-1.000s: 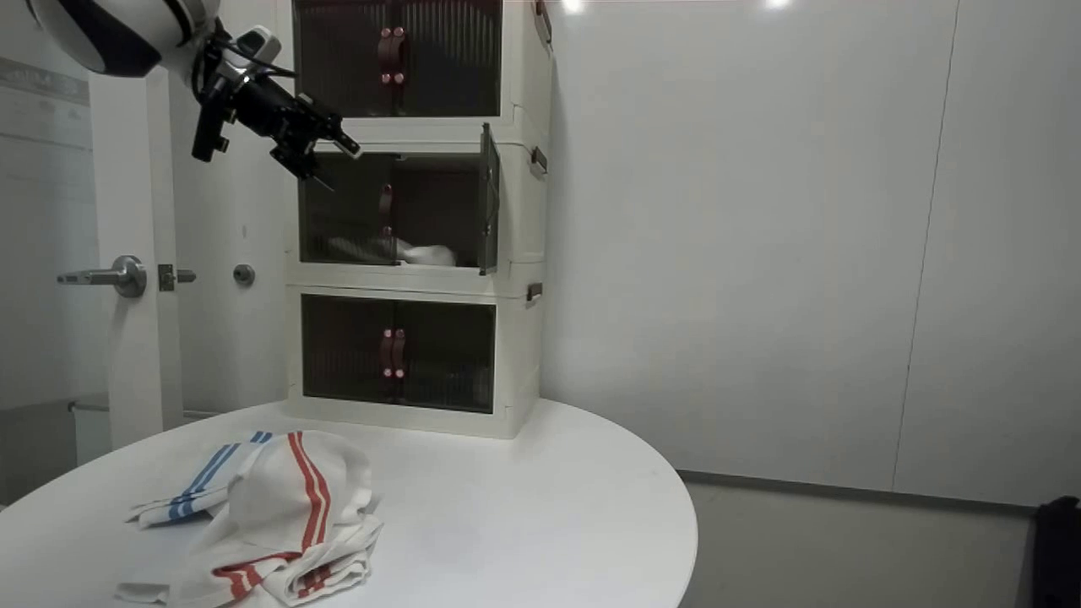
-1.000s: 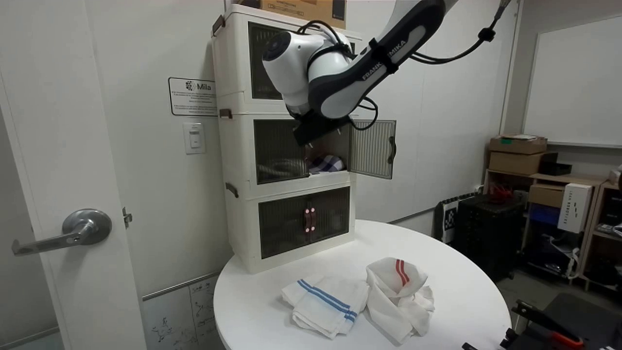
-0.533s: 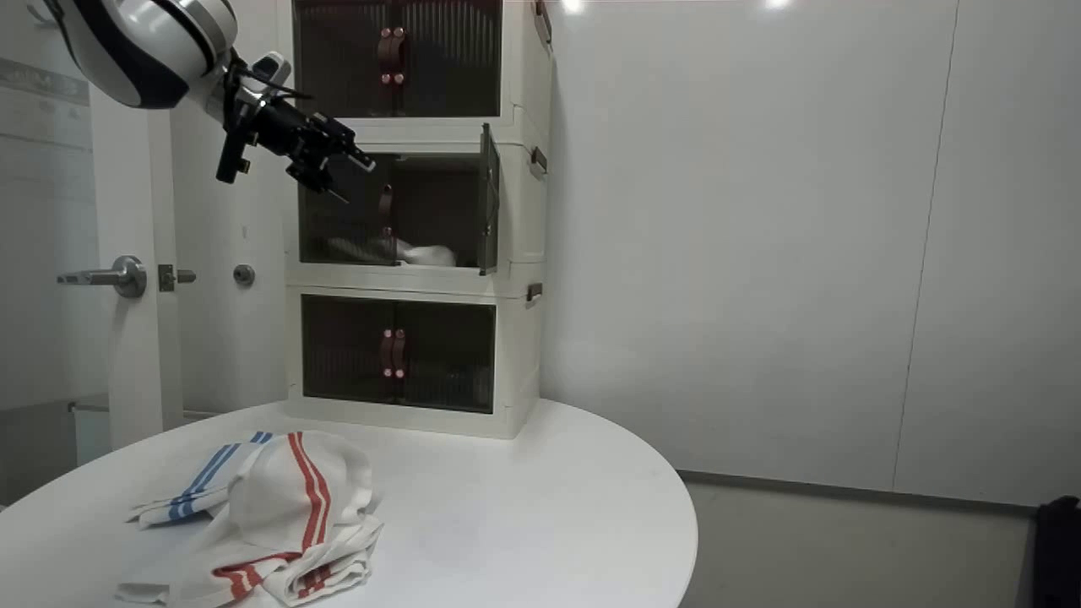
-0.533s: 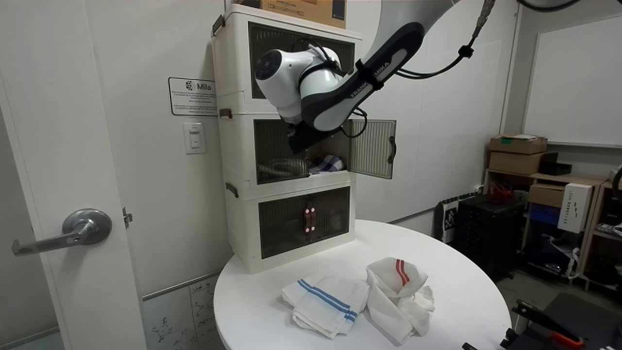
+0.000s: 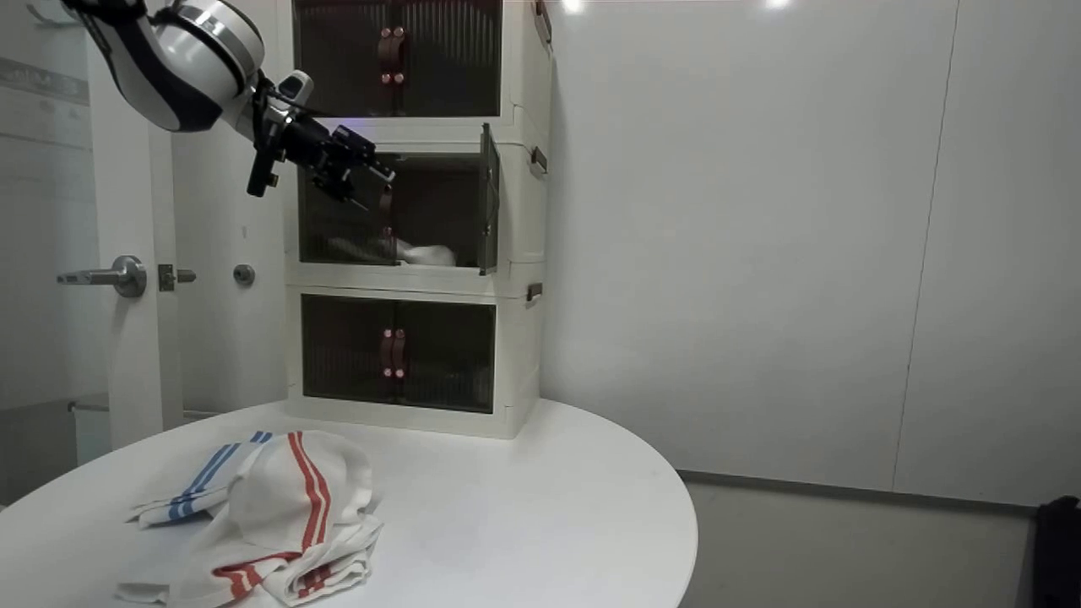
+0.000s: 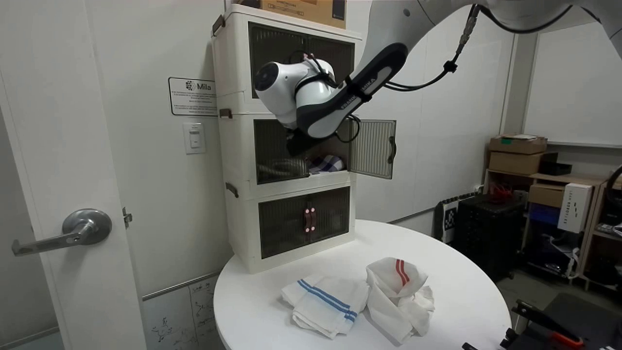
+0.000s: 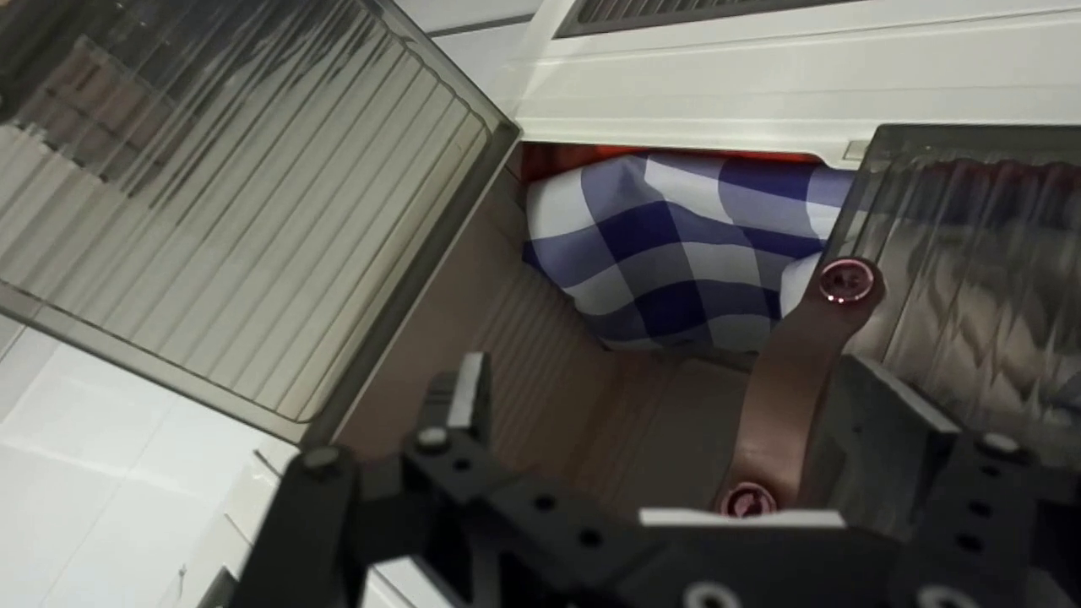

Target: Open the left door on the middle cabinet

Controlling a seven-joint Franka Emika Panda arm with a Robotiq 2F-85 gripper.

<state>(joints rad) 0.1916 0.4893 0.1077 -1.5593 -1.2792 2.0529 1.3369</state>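
Note:
The middle cabinet (image 5: 388, 277) is the white-framed middle tier of the stack. Its left door (image 6: 277, 146), a dark tinted pane, is shut; in the wrist view the left door (image 7: 971, 253) is at the right. Its brown strap handle (image 7: 781, 388) has pink round studs. My gripper (image 7: 663, 371) is open and holds nothing. Seen from the wrist, the handle lies between the fingers, close to the right one; contact cannot be told. In an exterior view the gripper (image 5: 376, 190) is in front of the left door by the handle. The arm hides the fingers in an exterior view.
The middle cabinet's right door (image 6: 371, 148) stands swung open. A blue-and-white checked cloth (image 7: 676, 245) lies inside. The top and bottom units (image 5: 397, 350) are shut. White striped towels (image 6: 325, 304) lie on the round white table (image 6: 461, 301). A room door (image 6: 73, 170) stands beside the stack.
The gripper has moved down and to the right in an exterior view, closer to the left door's handle. The arm has come lower. The cabinet doors and towels have not moved.

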